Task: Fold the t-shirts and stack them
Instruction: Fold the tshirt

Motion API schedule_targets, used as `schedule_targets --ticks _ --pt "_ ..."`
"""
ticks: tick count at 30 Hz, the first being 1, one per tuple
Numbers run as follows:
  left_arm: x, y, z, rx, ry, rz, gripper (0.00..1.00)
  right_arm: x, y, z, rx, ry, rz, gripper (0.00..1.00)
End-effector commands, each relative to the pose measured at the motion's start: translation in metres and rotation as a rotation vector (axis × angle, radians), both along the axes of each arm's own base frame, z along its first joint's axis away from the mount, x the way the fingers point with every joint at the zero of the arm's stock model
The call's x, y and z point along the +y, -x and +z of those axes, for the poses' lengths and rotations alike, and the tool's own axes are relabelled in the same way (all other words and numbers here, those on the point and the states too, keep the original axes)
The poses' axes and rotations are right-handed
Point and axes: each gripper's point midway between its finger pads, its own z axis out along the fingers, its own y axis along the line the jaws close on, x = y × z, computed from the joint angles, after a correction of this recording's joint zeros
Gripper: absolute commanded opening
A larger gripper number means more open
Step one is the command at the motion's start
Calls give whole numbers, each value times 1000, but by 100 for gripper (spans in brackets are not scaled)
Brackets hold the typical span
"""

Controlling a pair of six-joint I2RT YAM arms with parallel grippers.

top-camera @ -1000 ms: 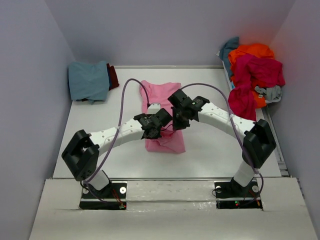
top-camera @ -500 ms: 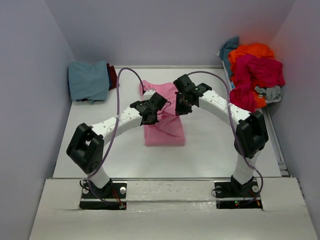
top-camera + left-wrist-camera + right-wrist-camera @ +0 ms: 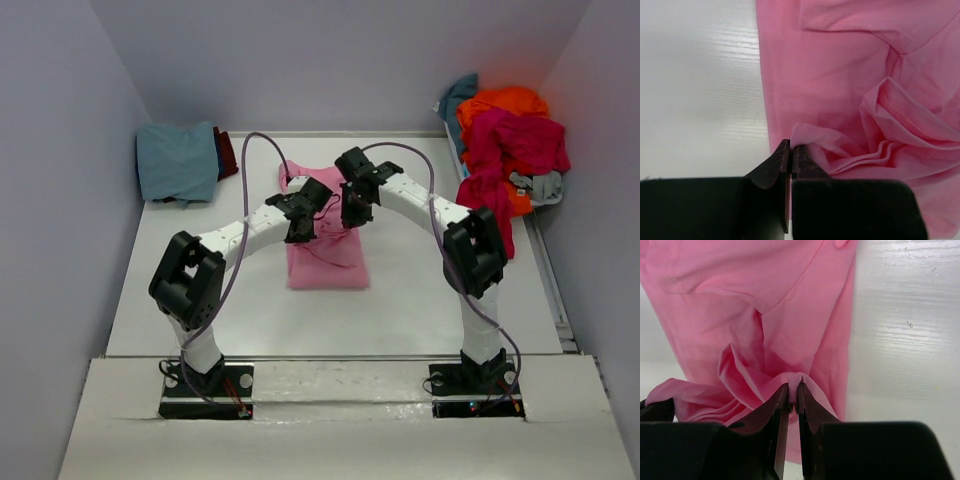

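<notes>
Table (image 3: 400,295) has the big heap of unfolded t-shirts (image 3: 510,135) far right and a folded teal-blue t-shirt (image 3: 178,162) far left, neither in the way. The pink t-shirt (image 3: 328,262) lies mid-table. The left gripper (image 3: 790,148) and right gripper (image 3: 790,386) each have jaws pinched tight on a bunched edge, probably to carry it over together as a fold.
</notes>
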Motion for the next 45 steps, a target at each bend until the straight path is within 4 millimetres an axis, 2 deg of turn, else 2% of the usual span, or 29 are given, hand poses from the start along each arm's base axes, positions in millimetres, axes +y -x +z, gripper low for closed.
schedule_targets --ticks 1,14,23,26,27,28,29,30,31,32,34,37,40,41,43,44,45 --pt "0 -26 16 -55 12 10 6 1 -22 12 -42 -27 -7 18" --pt "9 -53 3 -35 -11 26 6 -10 -52 5 -41 -12 -41 18" --pt "8 -76 16 -55 -18 38 6 -11 -69 3 -51 -18 -58 18" --pt "11 -88 17 -55 -19 60 6 -6 -75 3 -54 -25 -48 18" --pt "10 -89 15 -50 -18 63 9 -6 -76 -4 -44 -18 -45 18" --pt "10 -89 14 -40 -23 65 29 -3 -82 2 -62 -24 -41 21" --pt "10 -90 12 -35 -26 67 41 -3 -83 2 -60 -20 -37 23" --pt "9 -92 10 -36 -31 72 60 -6 -87 -2 -58 -17 -43 32" --pt "10 -91 10 -34 -34 73 76 -6 -88 2 -65 -19 -39 33" --pt "11 -92 13 -46 -35 81 91 -6 -91 5 -74 -14 -33 46" --pt "13 -91 15 -53 -35 88 99 -8 -92 9 -88 -7 -34 57" --pt "16 -89 18 -56 -39 94 99 -13 -95 18 -119 16 -37 69" --pt "18 -83 30 -69 -20 94 99 -20 -93 33 -137 33 -56 71" --pt "19 -81 28 -61 -25 95 99 -22 -91 30 -129 40 -60 71" --pt "25 -72 36 -66 -22 97 99 -27 -83 40 -130 39 -71 71" --pt "27 -67 46 -77 -13 97 99 -28 -77 51 -137 26 -74 71" --pt "30 -62 48 -74 -16 99 99 -30 -73 45 -114 33 -76 71"
